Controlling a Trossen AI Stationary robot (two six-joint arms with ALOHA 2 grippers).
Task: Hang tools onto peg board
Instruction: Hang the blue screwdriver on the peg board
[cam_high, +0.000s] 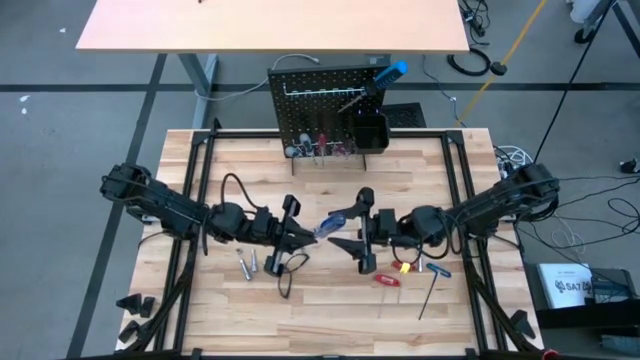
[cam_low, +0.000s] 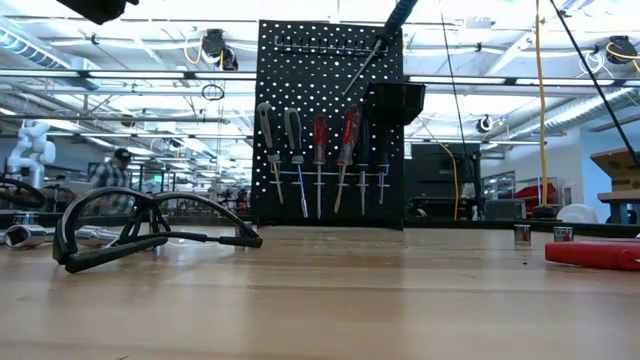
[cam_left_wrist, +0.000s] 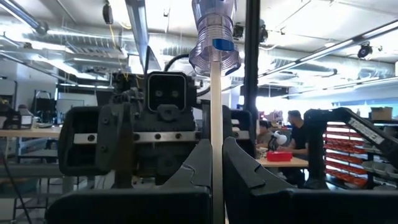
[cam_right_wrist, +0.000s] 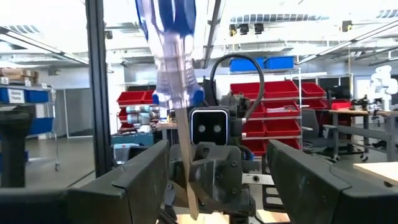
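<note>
A screwdriver with a clear and blue handle (cam_high: 334, 225) is held up between my two grippers at mid-table. My left gripper (cam_high: 306, 237) is shut on its metal shaft. My right gripper (cam_high: 362, 231) faces it, wide open, with one finger on either side of the handle (cam_right_wrist: 173, 59) and touching nothing. The black peg board (cam_high: 318, 98) stands upright at the table's far edge. Several screwdrivers hang on it (cam_low: 320, 150), and a blue-handled one (cam_high: 392, 72) sticks out above its bin. My left gripper pinches the screwdriver's bare metal shaft (cam_left_wrist: 216, 134) between its two fingers (cam_left_wrist: 198, 163), below the handle. The fingers come about level from the table's left and lie across the shaft. The screwdriver is lifted clear of the table, with its handle (cam_left_wrist: 214, 34) past the fingertips toward my right gripper.
Loose tools lie on the table near the grippers. They are a pair of black-framed glasses (also in the low view (cam_low: 140, 225)), silver bits (cam_high: 247, 265), a red-handled screwdriver (cam_high: 387, 281), a blue-handled key (cam_high: 437, 270) and a thin hex key (cam_high: 428, 300). A black frame rims the table.
</note>
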